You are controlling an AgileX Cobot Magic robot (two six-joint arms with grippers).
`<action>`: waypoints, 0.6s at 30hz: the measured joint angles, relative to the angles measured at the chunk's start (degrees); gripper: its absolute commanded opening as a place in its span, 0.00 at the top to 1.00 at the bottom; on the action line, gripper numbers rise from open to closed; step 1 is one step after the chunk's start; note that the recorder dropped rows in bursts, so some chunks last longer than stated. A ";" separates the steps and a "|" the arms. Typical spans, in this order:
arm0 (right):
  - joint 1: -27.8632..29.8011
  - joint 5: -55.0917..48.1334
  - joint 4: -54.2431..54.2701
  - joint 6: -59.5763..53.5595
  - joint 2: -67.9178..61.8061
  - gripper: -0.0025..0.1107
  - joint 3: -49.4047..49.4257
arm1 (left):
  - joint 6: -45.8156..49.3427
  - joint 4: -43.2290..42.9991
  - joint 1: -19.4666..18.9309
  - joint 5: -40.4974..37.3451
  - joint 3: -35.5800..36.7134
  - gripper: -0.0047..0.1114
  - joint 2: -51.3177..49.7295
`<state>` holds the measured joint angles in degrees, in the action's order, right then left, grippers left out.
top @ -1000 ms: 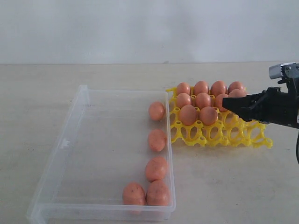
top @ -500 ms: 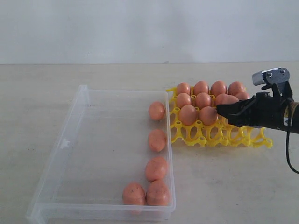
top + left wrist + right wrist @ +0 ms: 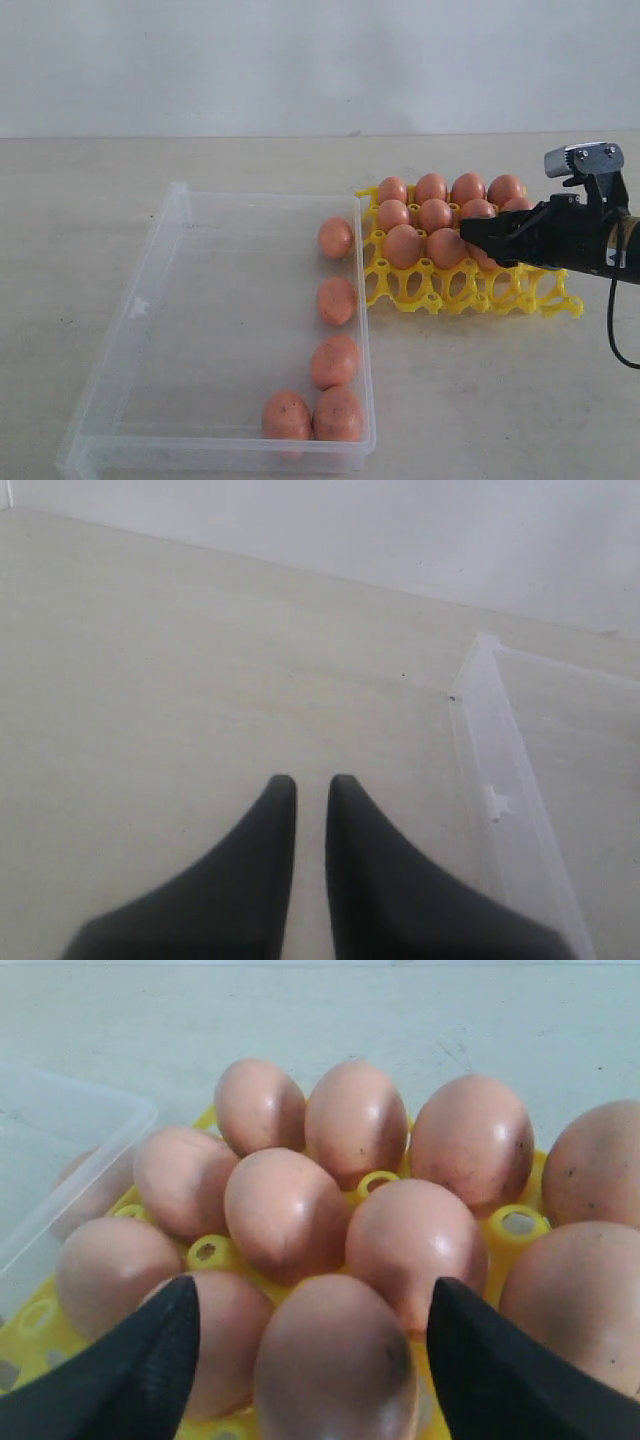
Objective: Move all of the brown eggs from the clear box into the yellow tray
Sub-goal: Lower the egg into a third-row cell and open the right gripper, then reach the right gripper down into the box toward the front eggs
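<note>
My right hand (image 3: pixel 472 236) reaches in low and nearly level from the right over the yellow tray (image 3: pixel 500 290). Its fingers are spread wide to either side of an egg (image 3: pixel 335 1360) sitting in a cup, with a gap on both sides, so it grips nothing. My left hand (image 3: pixel 310 785) hangs above the bare bench (image 3: pixel 500 400) beside the clear box (image 3: pixel 138 307), its fingers nearly together and holding nothing. Five brown eggs (image 3: pixel 337 301) lie along the box's right wall; the others fill the tray's far rows.
</note>
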<state>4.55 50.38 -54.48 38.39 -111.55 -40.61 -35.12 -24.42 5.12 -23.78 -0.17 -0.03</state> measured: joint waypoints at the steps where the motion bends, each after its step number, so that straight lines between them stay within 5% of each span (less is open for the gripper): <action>1: 0.00 0.00 0.29 0.13 0.00 0.42 0.00 | 0.00 0.00 0.00 0.00 0.00 0.72 0.00; 8: 0.00 0.09 1.19 1.63 0.00 0.42 0.00 | 0.00 0.00 0.00 0.00 0.00 0.37 0.00; 15: 0.00 7.05 1.58 6.74 3.09 0.42 0.00 | 0.00 0.00 0.00 0.00 0.00 0.27 0.00; 18: 0.00 12.06 3.03 8.51 8.23 0.52 0.00 | 0.00 0.00 0.00 0.00 0.00 0.24 0.00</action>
<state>4.55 62.44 -51.45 46.91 -103.32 -40.61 -35.12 -24.42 5.12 -23.78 -0.17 -0.03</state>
